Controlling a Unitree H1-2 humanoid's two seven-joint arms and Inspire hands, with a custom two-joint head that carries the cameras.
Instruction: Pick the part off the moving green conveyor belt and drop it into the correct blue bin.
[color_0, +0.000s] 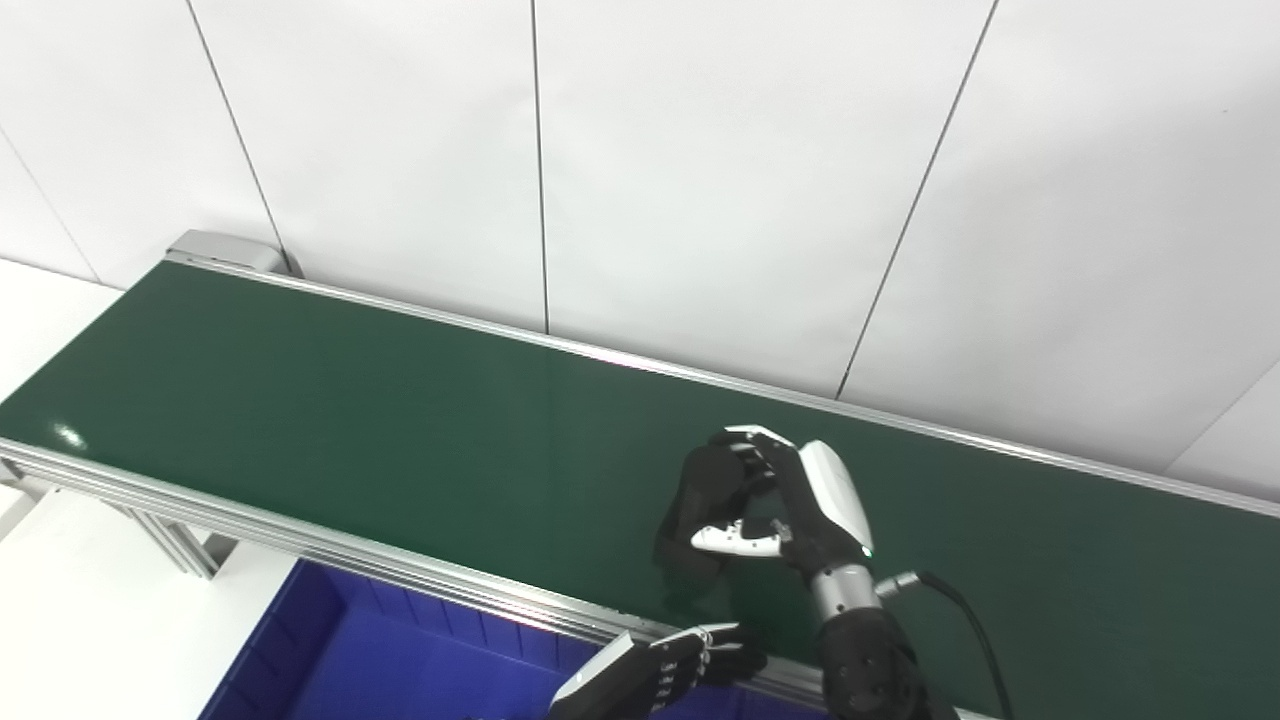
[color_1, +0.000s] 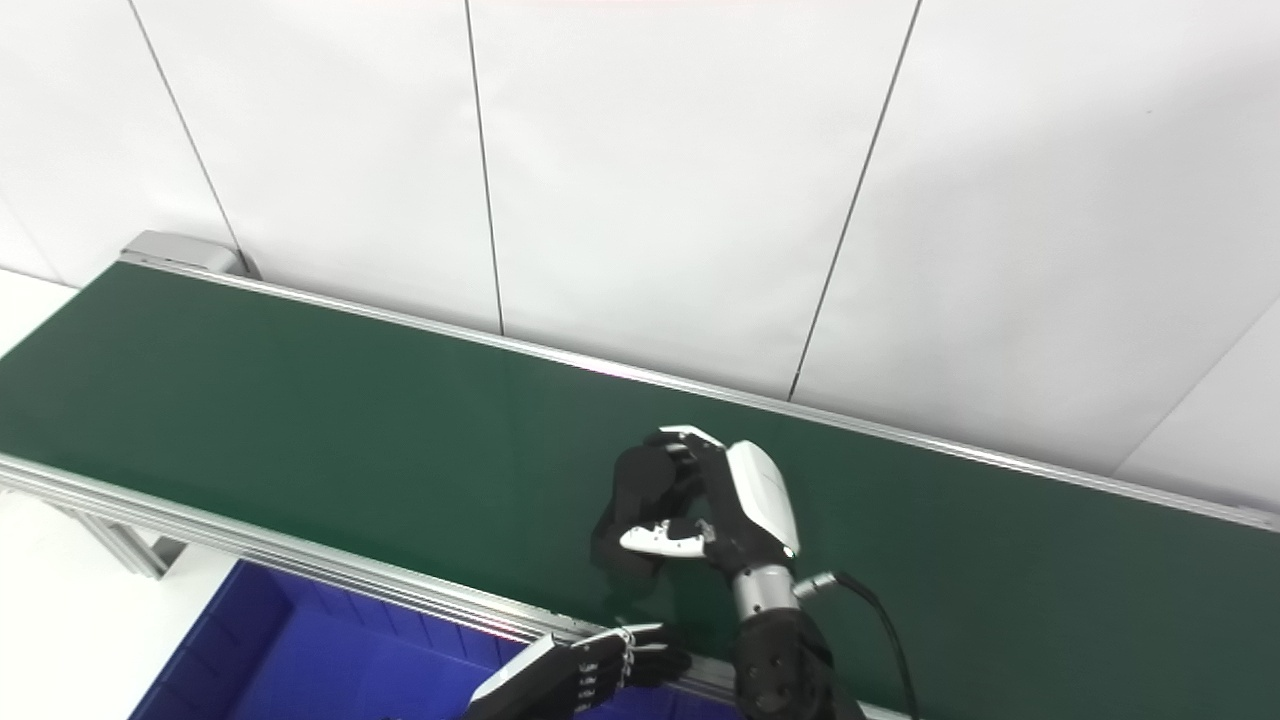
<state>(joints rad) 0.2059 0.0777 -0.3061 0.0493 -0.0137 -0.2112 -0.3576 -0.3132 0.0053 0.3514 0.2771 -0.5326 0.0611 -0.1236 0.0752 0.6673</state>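
The two head views showed nearly the same scene, shifted sideways. The right eye view took in more of the blue bin (color_1: 260, 650) at the lower left of the frame and more of the belt at far right; the left eye view showed more of the conveyor's support legs (color_0: 175, 540) at the left edge.

The right robot hand (color_0: 770, 505) stood over the green conveyor belt (color_0: 350, 420), right of centre in the lower half of the frame, fingers curled over toward the thumb with a dark form between them. That dark form was the part, a black block at the hand, but the hand's hold on it could not be told, nor whether it rested on the belt. No separate part showed elsewhere on the belt.

The left robot hand (color_0: 690, 660) lay at the bottom edge, just below the right one, its fingers loosely spread and resting at the belt's near aluminium rail (color_0: 300, 540), holding nothing.

The belt ran diagonally from upper left to lower right, framed by silver rails. Behind it rose a white panelled wall (color_0: 700, 180) with thin dark seams. The floor at the lower left was white.
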